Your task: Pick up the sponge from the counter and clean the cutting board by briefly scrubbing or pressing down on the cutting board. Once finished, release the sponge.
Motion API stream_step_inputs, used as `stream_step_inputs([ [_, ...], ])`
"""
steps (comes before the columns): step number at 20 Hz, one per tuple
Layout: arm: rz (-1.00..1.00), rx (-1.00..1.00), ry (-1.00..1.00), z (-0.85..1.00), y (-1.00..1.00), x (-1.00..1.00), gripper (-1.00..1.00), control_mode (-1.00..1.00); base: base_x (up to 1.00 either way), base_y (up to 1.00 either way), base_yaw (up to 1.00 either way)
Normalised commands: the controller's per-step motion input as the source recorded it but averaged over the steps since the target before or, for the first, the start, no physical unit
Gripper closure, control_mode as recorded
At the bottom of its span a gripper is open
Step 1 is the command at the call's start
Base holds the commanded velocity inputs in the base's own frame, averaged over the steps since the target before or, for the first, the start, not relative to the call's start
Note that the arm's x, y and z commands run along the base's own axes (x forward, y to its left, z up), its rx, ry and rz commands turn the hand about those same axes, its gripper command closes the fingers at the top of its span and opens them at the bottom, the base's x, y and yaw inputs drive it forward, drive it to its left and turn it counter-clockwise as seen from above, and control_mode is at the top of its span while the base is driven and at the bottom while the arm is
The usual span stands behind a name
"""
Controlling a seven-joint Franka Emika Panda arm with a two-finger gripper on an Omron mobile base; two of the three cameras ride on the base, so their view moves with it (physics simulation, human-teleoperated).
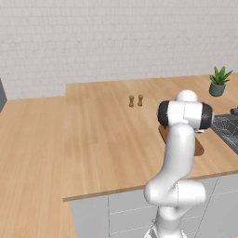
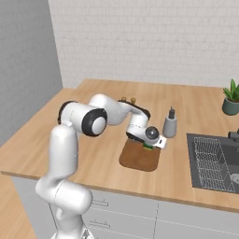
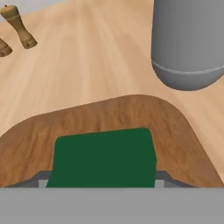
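Note:
The dark green sponge [image 3: 104, 157] sits between my fingers at the bottom of the hand view, low over the reddish-brown cutting board [image 3: 113, 116]. From the right base view, my gripper [image 2: 149, 144] is shut on the sponge [image 2: 148, 147] at the far end of the cutting board [image 2: 139, 159]; whether the sponge touches the board I cannot tell. In the left base view my arm hides most of the cutting board [image 1: 199, 148], which lies on the light wooden counter [image 1: 111, 135]. The sponge's yellow layer is hidden.
A grey soap dispenser [image 2: 170, 124] stands just beyond the board, looming large as the dispenser [image 3: 188, 43] in the hand view. Two wooden pepper mills [image 1: 135, 100] stand farther back. The dark sink [image 2: 214, 161] lies to the right, with a potted plant [image 2: 231, 99] behind it.

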Motion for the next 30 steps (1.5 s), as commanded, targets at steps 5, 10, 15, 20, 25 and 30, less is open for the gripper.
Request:
stream_step_inputs([
  [5,-0.04,0.00,0.00,-0.22,0.29,0.74,1.00,-1.00,0.00,0.00,0.00],
  [10,-0.04,0.00,0.00,-0.22,0.19,0.65,1.00,-1.00,0.00,0.00,0.00],
  [15,-0.02,0.00,0.00,-0.15,0.00,0.22,1.00,-1.00,0.00,0.00,0.00],
  [20,-0.02,0.00,0.00,-0.06,-0.15,0.07,1.00,-1.00,0.00,0.00,0.00],
  [25,-0.01,0.00,0.04,-0.01,-0.25,0.00,1.00,-1.00,0.00,0.00,0.00],
  [30,0.00,0.00,0.01,-0.13,-0.44,-0.03,1.00,-1.00,0.00,0.00,0.00],
])
